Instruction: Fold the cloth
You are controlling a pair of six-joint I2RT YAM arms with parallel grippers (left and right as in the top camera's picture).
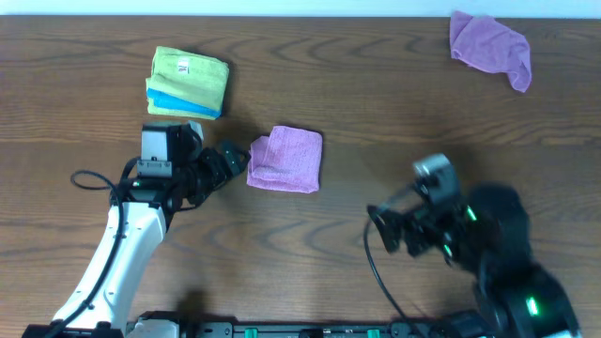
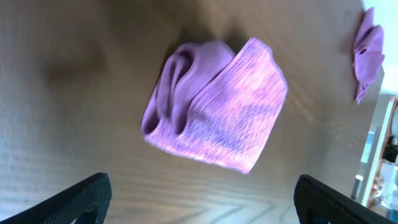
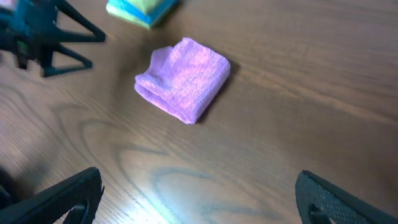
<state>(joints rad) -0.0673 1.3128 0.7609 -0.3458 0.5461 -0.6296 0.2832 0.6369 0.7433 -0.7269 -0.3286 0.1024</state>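
A purple cloth (image 1: 285, 160) lies folded into a small square near the middle of the table. It also shows in the left wrist view (image 2: 214, 106) and the right wrist view (image 3: 183, 78). My left gripper (image 1: 228, 160) is open and empty, just left of the cloth, not touching it. Its fingers frame the cloth. My right gripper (image 1: 385, 230) is open and empty, to the right and nearer the front edge, well apart from the cloth (image 3: 198, 199).
A stack of folded yellow-green and blue cloths (image 1: 188, 84) sits at the back left, also in the right wrist view (image 3: 142, 9). A crumpled purple cloth (image 1: 490, 45) lies at the back right, seen too in the left wrist view (image 2: 367, 53).
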